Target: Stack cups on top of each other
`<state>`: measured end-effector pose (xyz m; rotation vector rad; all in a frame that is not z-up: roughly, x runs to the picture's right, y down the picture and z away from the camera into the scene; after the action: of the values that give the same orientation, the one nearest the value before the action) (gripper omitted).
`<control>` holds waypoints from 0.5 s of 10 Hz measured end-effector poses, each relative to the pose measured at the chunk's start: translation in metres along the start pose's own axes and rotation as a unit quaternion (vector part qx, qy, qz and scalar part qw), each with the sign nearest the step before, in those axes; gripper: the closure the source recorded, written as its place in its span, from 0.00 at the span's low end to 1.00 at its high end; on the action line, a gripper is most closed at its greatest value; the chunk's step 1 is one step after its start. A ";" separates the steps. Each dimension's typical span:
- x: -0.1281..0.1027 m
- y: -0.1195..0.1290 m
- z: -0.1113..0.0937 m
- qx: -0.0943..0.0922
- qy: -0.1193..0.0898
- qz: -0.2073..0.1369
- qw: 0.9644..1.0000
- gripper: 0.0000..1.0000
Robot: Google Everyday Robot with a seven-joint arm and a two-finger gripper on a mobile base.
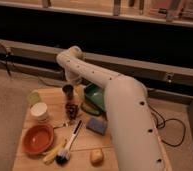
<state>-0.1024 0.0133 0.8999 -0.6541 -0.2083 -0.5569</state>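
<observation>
Claw: your claw (70,83) hangs at the end of the white arm (115,95), over the far edge of the desk (54,102). You cannot tell from here whether it is released, clenched or grasping anything.
Metal cup: the dark grey metal cup (68,91) stands upright at about 7 o'clock from the claw, just to its left, long axis vertical.
White cup: the white cup (39,111) sits mouth up at about 8 o'clock from the claw, well apart.
Yellow-green cup: the pale yellow-green cup (34,96) stands at 9 o'clock, just behind the white one.
Deciding relation: both stacking partners lie to the claw's left, so your carry likely runs toward 8 o'clock.
Watch: a dark brown object (71,110) sits just in front of the metal cup, and the orange bowl (38,138) lies at 6 o'clock from the white cup.
</observation>
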 end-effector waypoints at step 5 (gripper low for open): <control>-0.007 0.015 0.018 -0.016 -0.002 -0.007 1.000 0.20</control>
<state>-0.1000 0.0373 0.9043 -0.6853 -0.2083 -0.5742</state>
